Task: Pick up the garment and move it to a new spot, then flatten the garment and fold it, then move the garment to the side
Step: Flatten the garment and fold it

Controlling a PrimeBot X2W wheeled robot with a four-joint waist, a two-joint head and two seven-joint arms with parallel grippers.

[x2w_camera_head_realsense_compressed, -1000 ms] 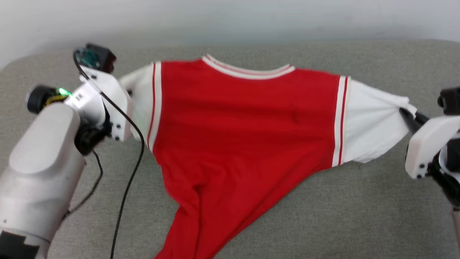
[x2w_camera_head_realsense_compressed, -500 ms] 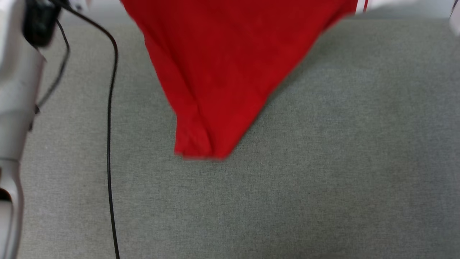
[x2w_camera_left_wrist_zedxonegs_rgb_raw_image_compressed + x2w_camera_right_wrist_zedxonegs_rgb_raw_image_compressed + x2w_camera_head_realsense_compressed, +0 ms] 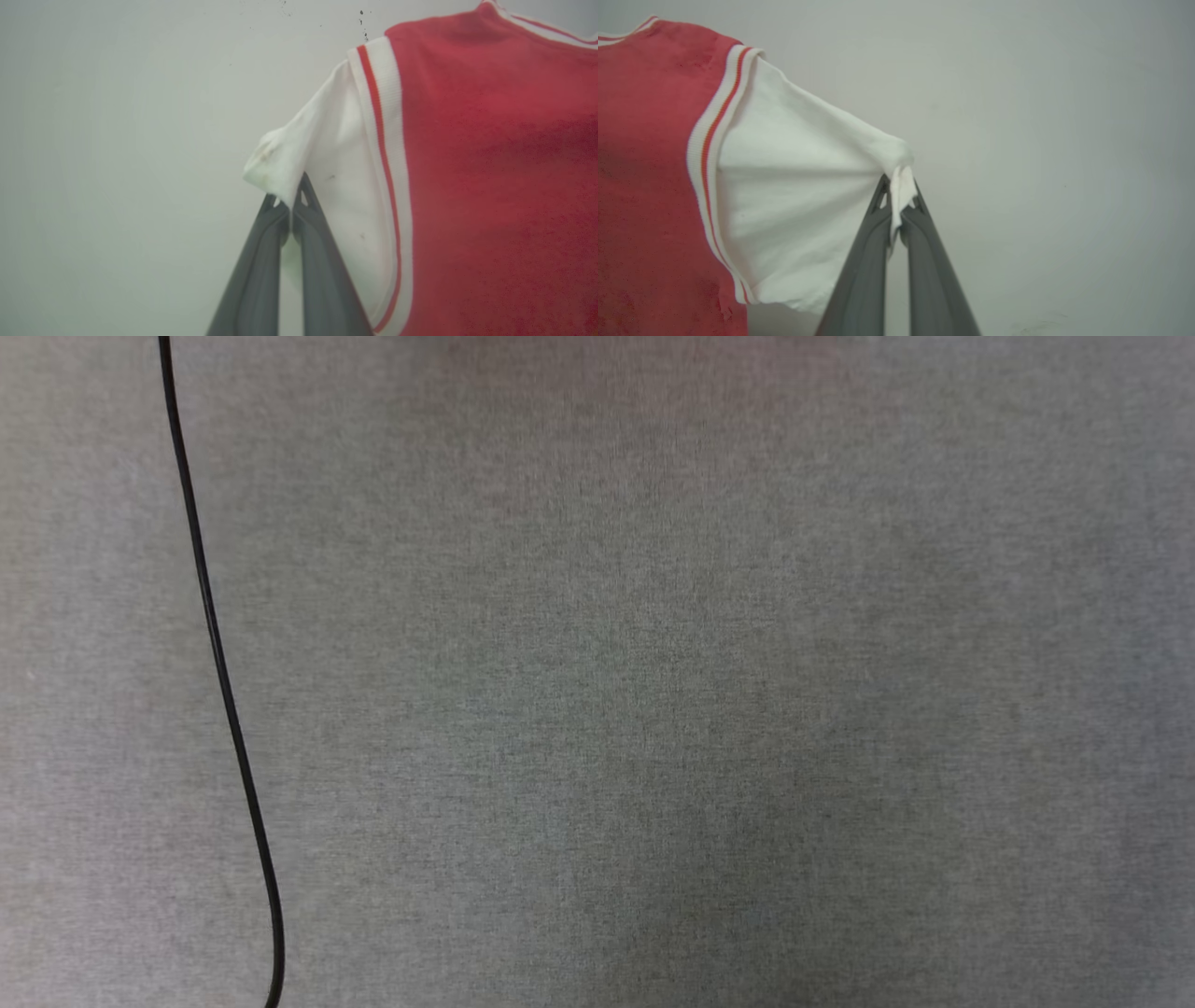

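The garment [image 3: 490, 186] is a red jersey with white sleeves and red-white striped trim, hanging in the air before a pale wall. In the left wrist view my left gripper [image 3: 289, 205] is shut on the tip of one white sleeve [image 3: 299, 154]. In the right wrist view my right gripper [image 3: 899, 196] is shut on the bunched end of the other white sleeve [image 3: 798, 186], and the garment [image 3: 644, 163] stretches away to the left. The lettering is hidden.
The head view looks straight down on the grey fabric surface [image 3: 653, 709]. A thin black cable [image 3: 219, 672] runs down its left side. A faint reddish tint lies on the surface near the top edge.
The head camera has tilted down, so the jersey and both arms have slid out of the top of the head view. The jersey's hem, trailing on the surface before, has lifted away.
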